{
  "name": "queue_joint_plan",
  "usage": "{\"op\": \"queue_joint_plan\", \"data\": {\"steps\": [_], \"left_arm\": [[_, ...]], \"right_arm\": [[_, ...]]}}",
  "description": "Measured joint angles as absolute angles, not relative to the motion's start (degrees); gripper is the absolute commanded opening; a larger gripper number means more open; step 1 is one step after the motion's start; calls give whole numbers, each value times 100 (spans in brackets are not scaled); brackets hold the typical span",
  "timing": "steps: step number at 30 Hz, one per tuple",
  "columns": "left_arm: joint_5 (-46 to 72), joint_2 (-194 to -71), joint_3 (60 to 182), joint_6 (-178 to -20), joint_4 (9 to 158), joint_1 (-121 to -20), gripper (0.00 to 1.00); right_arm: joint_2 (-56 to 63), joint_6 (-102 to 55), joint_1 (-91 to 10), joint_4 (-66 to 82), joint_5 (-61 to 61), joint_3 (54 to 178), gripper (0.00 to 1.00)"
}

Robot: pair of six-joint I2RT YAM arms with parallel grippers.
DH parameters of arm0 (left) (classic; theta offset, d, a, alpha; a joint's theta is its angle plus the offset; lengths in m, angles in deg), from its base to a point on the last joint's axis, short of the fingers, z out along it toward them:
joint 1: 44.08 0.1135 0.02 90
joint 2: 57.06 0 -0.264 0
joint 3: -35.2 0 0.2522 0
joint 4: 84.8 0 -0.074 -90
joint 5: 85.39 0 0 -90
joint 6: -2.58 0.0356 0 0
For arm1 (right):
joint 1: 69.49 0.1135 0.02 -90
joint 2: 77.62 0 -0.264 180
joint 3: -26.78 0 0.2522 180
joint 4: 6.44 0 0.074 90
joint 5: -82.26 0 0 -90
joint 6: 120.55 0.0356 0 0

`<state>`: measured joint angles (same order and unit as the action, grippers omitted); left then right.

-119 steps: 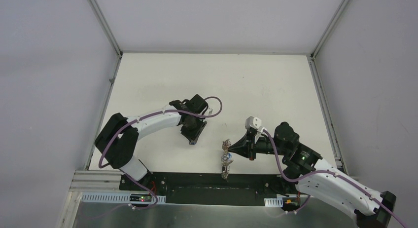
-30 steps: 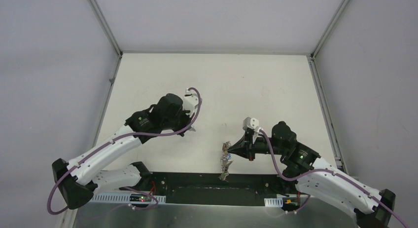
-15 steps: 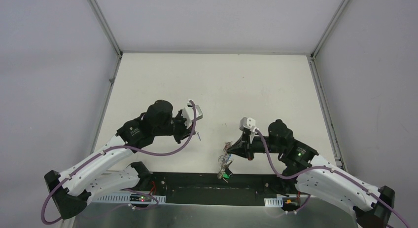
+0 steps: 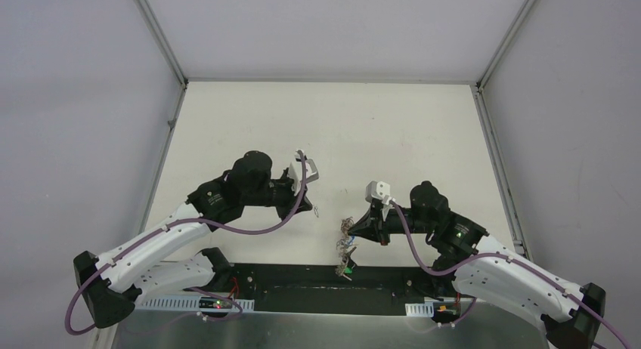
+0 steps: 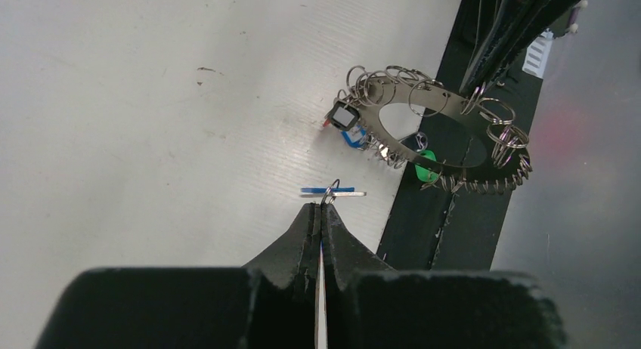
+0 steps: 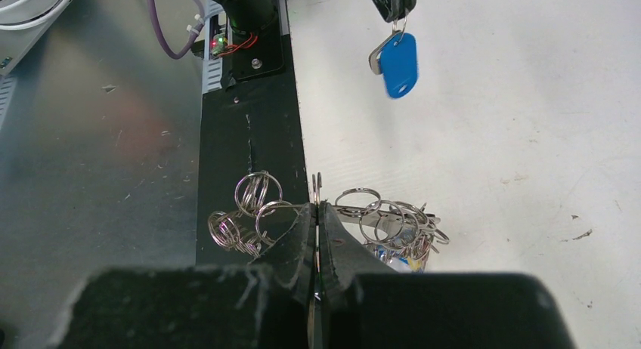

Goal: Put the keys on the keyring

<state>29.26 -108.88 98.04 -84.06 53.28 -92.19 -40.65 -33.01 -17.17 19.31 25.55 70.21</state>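
Left wrist view: pinching blue key (image 5: 316, 190) in left fingers (image 5: 298, 239), near keyring (image 5: 446, 101), not touching; pinching keyring loop (image 6: 316, 186) in right fingers (image 6: 295, 232). Bring key slowly, aim at one loop.

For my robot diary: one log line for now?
left fingers: shut on blue key | right fingers: shut on keyring | status: not yet joined

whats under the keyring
Hanging below the keyring: a grey-white tagged key, a blue one, a green one. Beneath them, the table edge and black strip. Loops hide any other keys.
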Motion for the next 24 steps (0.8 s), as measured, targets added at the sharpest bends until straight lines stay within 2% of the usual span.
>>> {"op": "queue_joint_plan", "data": {"steps": [13,24], "left_arm": [[3022,-11045,10093,-8050,5422,-9650,0],[2576,-11272,10296,-7115,5382,-10550,0]], "right_arm": [[-3636,-3832,-1717,2009,3063,7421,0],[-3564,-4063,-1717,1987,3268,7465,0]]}}
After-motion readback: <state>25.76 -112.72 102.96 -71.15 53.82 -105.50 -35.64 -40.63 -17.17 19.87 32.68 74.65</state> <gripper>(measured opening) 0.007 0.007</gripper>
